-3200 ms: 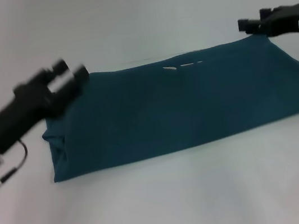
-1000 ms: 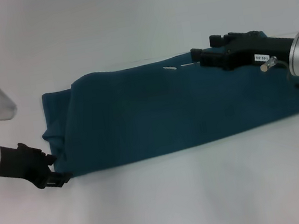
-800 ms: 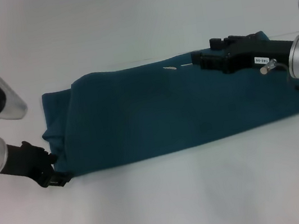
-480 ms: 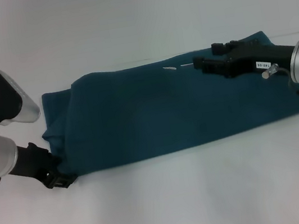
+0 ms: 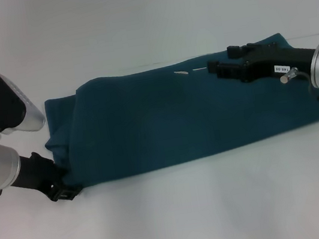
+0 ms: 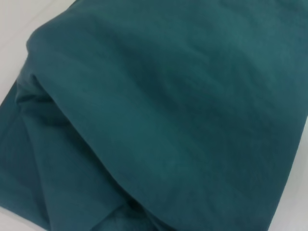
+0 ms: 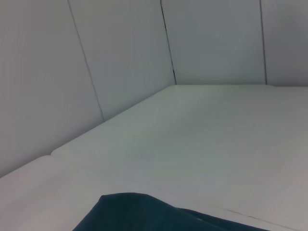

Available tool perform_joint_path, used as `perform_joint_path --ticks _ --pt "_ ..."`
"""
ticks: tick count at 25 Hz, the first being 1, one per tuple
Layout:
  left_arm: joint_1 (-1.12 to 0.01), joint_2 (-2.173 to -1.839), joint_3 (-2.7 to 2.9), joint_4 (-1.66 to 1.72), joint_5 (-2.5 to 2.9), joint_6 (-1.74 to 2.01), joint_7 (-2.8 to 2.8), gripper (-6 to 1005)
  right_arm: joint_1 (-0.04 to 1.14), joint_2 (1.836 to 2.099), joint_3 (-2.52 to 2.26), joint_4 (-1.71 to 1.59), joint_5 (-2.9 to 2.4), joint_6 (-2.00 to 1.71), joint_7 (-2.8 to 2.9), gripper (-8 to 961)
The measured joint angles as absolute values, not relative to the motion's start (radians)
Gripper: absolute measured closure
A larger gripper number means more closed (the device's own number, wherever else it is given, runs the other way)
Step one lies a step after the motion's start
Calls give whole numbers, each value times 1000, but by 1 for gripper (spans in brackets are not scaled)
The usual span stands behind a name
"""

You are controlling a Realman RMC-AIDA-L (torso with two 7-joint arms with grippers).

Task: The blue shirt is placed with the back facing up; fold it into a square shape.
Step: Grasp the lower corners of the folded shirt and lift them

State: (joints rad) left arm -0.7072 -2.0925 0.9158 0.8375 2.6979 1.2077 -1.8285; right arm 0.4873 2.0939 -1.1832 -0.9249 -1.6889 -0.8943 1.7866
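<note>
The blue shirt [image 5: 189, 115] lies folded into a long band across the white table, with a few small white marks [image 5: 195, 69] at its far edge. My left gripper [image 5: 62, 184] is low at the band's near-left corner, right against the fabric. In the left wrist view, wrinkled layers of the blue shirt [image 6: 159, 120] fill the frame from very close. My right gripper [image 5: 217, 69] hovers open over the far edge of the band, right of centre, pointing left. A corner of the blue shirt [image 7: 144, 214] shows low in the right wrist view.
The white table [image 5: 180, 213] spreads out on all sides of the shirt. Pale wall panels [image 7: 115, 53] stand behind the table's far edge.
Both arms have come in from the shirt's ends: the left one dropped to the near-left corner and edged right, and the right one reached left over the far edge.
</note>
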Motion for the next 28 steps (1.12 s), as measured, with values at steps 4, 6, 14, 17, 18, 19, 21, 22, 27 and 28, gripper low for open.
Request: perform_joint_path --ticks 4,6,14,17,18,19,21,22,27,28 --pt "-706 -2092 916 837 2698 1209 -1828 486 488 2094 -1183 -925 -1687 -894 1785 271" --pt "-705 -2092 916 837 2698 1211 -1824 499 488 2094 -1182 -925 -1685 -894 1784 271" --pt "-695 -2100 917 856 2698 1205 -1823 767 488 2094 -1181 -925 -1682 -894 1784 272" --pt "-691 -2107 915 876 2698 1207 -1826 846 487 2094 -1180 -925 -1681 -894 1786 272" --pt "-689 -2107 915 883 2698 1212 -1827 872 487 2094 -1180 -925 -1681 -894 1786 272" --pt "-687 -2108 916 887 2698 1222 -1829 899 487 2094 -1180 -925 -1681 -894 1786 272" --pt "-687 -2108 917 893 2698 1245 -1830 930 487 2094 -1180 -925 -1681 -894 1786 272" --pt "-686 -2108 916 900 2698 1259 -1830 935 487 2094 -1180 -926 -1683 -894 1787 272" --pt "-658 -2108 909 969 2698 1339 -1830 956 479 2089 -1159 -961 -1756 -886 1844 272" --pt "-650 -2109 908 988 2698 1356 -1830 956 475 2089 -1153 -980 -1787 -885 1871 272"
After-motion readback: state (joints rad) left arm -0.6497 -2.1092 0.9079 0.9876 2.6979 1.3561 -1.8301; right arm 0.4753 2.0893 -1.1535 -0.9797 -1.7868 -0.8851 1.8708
